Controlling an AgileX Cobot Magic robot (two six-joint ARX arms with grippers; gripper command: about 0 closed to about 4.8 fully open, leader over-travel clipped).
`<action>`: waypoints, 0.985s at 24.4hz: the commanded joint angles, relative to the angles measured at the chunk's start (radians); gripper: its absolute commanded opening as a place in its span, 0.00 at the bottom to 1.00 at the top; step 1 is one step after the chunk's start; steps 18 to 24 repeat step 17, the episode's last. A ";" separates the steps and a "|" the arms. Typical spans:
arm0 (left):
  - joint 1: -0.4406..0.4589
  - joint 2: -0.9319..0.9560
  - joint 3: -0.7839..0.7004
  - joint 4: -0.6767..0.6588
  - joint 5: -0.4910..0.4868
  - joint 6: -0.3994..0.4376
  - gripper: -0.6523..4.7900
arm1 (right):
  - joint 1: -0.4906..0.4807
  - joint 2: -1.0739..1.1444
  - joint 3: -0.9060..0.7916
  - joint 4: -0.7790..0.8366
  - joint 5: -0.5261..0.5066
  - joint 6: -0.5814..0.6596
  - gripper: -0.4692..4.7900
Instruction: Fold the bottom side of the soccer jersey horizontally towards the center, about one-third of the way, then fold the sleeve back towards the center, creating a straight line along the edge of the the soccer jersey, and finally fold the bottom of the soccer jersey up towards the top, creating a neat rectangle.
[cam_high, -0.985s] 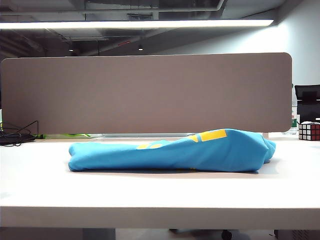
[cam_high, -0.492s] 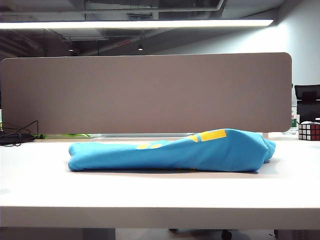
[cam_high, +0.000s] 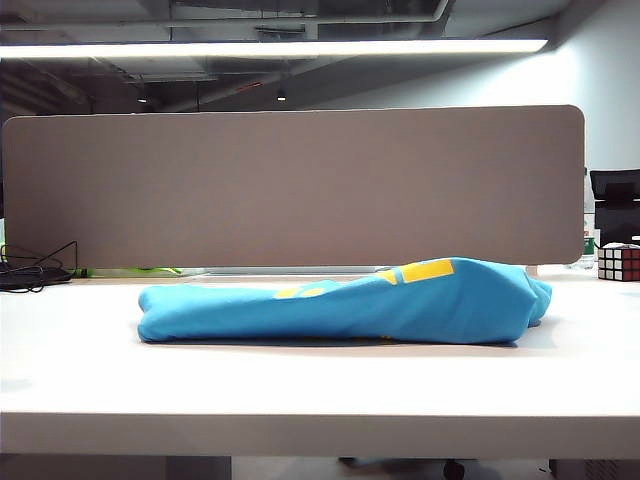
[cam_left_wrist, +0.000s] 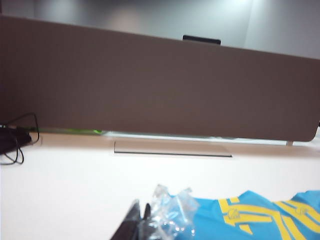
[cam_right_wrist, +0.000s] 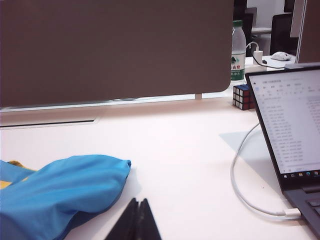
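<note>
The soccer jersey (cam_high: 340, 305) lies folded into a long sky-blue bundle with short yellow bars across the middle of the white table (cam_high: 300, 395). Neither gripper shows in the exterior view. In the left wrist view my left gripper (cam_left_wrist: 142, 203) is shut, its dark tips side by side over the table, just beside the jersey (cam_left_wrist: 210, 226) with its yellow markings. A crinkled clear plastic piece (cam_left_wrist: 172, 210) sits between the tips and the cloth. My right gripper (cam_right_wrist: 139, 199) is shut too, empty, near the rounded end of the jersey (cam_right_wrist: 60, 192) and apart from it.
A brown partition panel (cam_high: 290, 185) runs along the table's back. A Rubik's cube (cam_right_wrist: 241, 96) and a water bottle (cam_right_wrist: 238, 50) stand at the back right. An open laptop (cam_right_wrist: 290, 125) with a white cable (cam_right_wrist: 239, 182) is on the right. Black cables (cam_left_wrist: 12, 142) lie at the back left.
</note>
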 joint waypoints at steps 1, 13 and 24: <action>0.001 0.002 0.004 -0.019 -0.003 0.003 0.11 | 0.000 0.001 -0.006 0.009 -0.002 -0.004 0.08; 0.001 0.002 0.004 -0.034 -0.003 0.003 0.11 | 0.000 0.001 -0.006 0.009 -0.002 -0.004 0.08; 0.001 0.002 0.004 -0.034 -0.003 0.003 0.11 | 0.000 0.001 -0.006 0.009 -0.002 -0.004 0.08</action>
